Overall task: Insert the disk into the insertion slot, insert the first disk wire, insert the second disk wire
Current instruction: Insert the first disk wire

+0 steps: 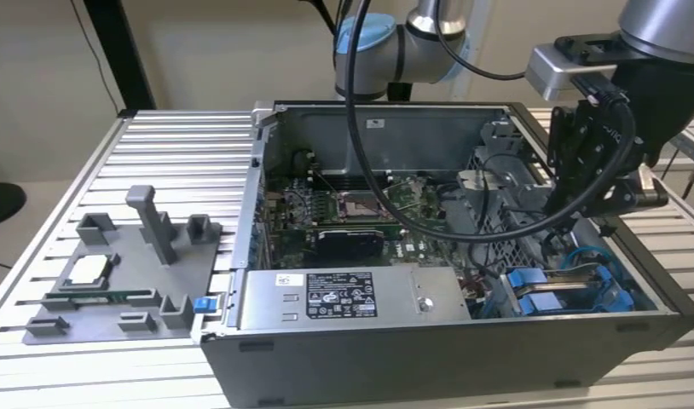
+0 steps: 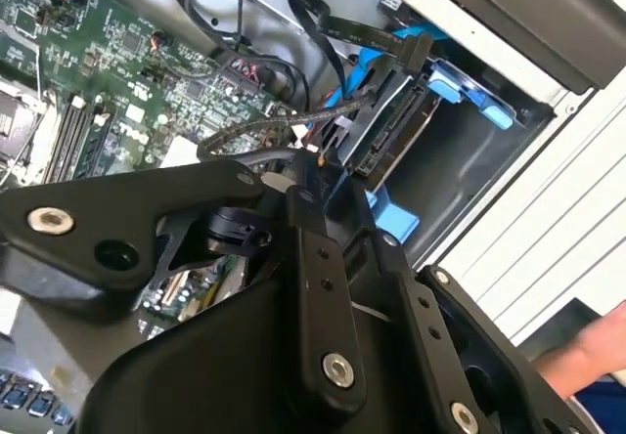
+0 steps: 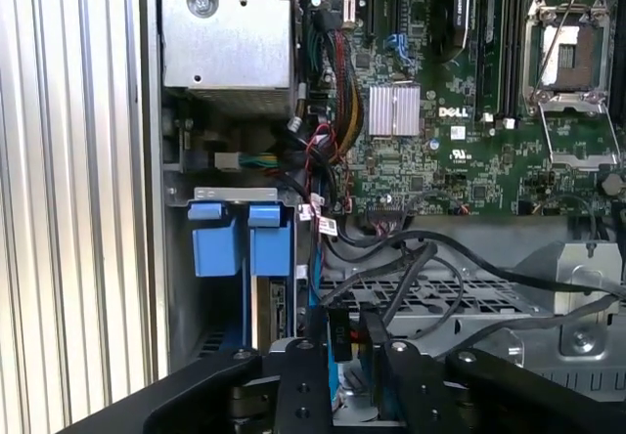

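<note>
Gripper [image 3: 349,344] clamped on black disk wire [image 3: 340,332] connector, poised just beside blue-framed disk [image 2: 393,133], disk seated low inside open computer case [image 1: 438,362].

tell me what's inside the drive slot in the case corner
The disk in its blue frame, seen edge-on. Its broad faces are covered by the frame and the walls of the slot.

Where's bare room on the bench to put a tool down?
Ribbed table beyond the grey fixture tray, at the exterior view's left of the case; also the strip nearer than that tray. Crowded: cables and end effector by the disk.
</note>
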Controlling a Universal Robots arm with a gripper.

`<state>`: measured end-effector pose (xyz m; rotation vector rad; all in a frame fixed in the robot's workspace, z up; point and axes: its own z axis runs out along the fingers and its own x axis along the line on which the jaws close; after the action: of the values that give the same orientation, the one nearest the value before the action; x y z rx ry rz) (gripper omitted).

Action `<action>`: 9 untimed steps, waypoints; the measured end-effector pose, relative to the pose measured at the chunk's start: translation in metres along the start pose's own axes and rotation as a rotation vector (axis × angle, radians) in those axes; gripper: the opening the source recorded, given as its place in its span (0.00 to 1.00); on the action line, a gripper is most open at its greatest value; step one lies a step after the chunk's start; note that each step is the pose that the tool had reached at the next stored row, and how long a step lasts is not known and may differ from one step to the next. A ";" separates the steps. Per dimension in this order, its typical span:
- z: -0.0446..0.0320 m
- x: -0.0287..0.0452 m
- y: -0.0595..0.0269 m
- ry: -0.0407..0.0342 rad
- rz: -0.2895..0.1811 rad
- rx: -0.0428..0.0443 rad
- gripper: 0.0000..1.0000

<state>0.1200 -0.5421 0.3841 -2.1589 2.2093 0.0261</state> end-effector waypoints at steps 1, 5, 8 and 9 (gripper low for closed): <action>0.0000 0.0000 0.0000 -0.0015 0.000 0.0012 0.00; 0.0001 0.0000 0.0000 -0.0063 0.000 0.0030 0.00; 0.0001 0.0000 0.0000 -0.0069 0.000 0.0032 0.00; 0.0001 0.0000 0.0000 -0.0071 0.000 0.0032 0.00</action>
<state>0.1200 -0.5420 0.3840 -2.1537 2.2040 0.0301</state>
